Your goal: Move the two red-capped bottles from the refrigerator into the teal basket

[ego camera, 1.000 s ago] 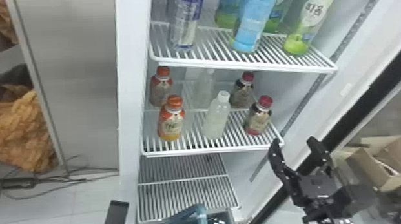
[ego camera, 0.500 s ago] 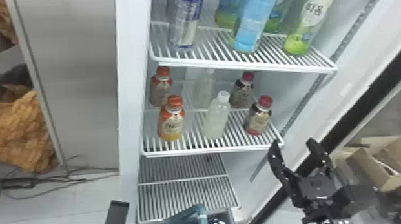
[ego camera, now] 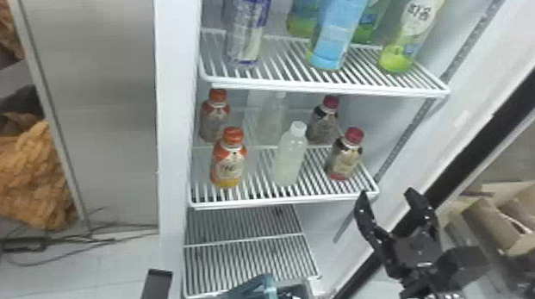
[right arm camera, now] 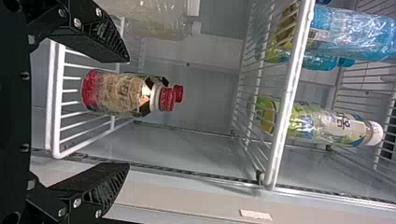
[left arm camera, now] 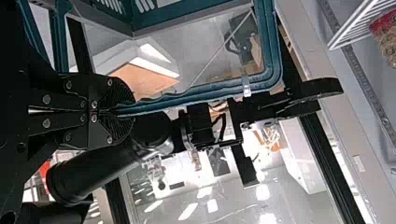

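Standing upright on the middle wire shelf (ego camera: 282,201) of the refrigerator (ego camera: 170,121), the front red-capped bottle (ego camera: 343,156) and the rear red-capped bottle (ego camera: 321,122) took up its right side, one behind the other with a gap between them. To their left stood two white-capped bottles with pale contents, the front white-capped bottle (ego camera: 289,156) and the rear white-capped bottle (ego camera: 273,116), and beyond those, by the left wall, the front orange-capped bottle (ego camera: 228,168) and the rear orange-capped bottle (ego camera: 213,119). The right pincer (ego camera: 388,200) was spread wide and held nothing, below and to the right of the shelf's front right corner; in the right wrist view, the front red-capped bottle showed beyond the right pincer (right arm camera: 127,113), clear of both fingers. The left pincer (ego camera: 154,294) was closed on nothing, with the rim of the teal basket (ego camera: 269,289) behind its fingers in the left wrist view. The basket sat at the bottom edge of the head view, near the front of the lower wire shelf (ego camera: 250,268). On the upper wire shelf (ego camera: 328,86) stood a blue-and-white container (ego camera: 248,27), a light blue bottle (ego camera: 341,27) and a green-and-clear bottle (ego camera: 412,32), with more bottles behind. Off to the right, outside the refrigerator, was an open cardboard box (ego camera: 496,223).
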Controlling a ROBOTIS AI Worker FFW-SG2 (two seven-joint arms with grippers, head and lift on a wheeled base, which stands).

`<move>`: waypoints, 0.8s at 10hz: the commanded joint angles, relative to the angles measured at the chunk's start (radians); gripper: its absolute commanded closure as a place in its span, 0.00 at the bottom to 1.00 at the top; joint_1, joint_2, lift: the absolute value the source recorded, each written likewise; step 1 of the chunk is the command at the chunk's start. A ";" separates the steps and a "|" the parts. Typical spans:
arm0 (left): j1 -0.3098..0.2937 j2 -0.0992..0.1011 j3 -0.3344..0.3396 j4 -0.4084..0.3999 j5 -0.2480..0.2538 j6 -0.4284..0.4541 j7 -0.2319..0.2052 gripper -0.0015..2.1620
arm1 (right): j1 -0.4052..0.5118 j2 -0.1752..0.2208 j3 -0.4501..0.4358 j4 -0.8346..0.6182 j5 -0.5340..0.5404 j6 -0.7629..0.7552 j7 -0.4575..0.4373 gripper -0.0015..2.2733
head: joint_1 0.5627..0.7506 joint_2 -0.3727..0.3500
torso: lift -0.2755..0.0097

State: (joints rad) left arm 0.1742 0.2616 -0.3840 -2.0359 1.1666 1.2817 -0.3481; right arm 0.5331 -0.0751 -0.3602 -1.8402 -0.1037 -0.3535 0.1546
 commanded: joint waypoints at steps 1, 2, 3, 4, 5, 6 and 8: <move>0.000 0.001 -0.001 0.000 0.000 0.002 0.000 0.52 | -0.015 0.000 -0.001 0.018 0.002 0.000 0.008 0.10 | 0.70 0.03 | 0.17; 0.000 0.001 -0.001 0.000 0.000 0.002 0.000 0.53 | -0.025 0.000 -0.001 0.028 0.002 0.000 0.014 0.10 | 0.70 0.03 | 0.17; 0.000 0.001 -0.001 0.000 0.000 -0.001 0.000 0.53 | -0.032 0.000 -0.001 0.037 0.000 0.000 0.022 0.10 | 0.70 0.03 | 0.17; 0.000 0.001 -0.001 0.000 0.000 0.002 0.000 0.53 | -0.037 0.000 -0.001 0.042 0.000 0.000 0.026 0.10 | 0.70 0.03 | 0.17; 0.000 0.001 -0.001 0.000 0.000 0.002 0.000 0.53 | -0.045 0.000 -0.001 0.047 0.000 0.000 0.028 0.10 | 0.70 0.03 | 0.17; 0.000 0.001 -0.001 0.000 0.000 -0.001 -0.002 0.53 | -0.047 -0.002 0.001 0.052 -0.002 0.000 0.029 0.10 | 0.70 0.03 | 0.17; 0.000 0.001 -0.001 0.000 0.000 0.002 -0.002 0.53 | -0.059 -0.006 -0.001 0.062 -0.002 0.002 0.033 0.10 | 0.70 0.03 | 0.17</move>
State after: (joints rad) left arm 0.1742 0.2623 -0.3851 -2.0359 1.1666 1.2823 -0.3489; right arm 0.4786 -0.0797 -0.3604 -1.7822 -0.1072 -0.3522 0.1865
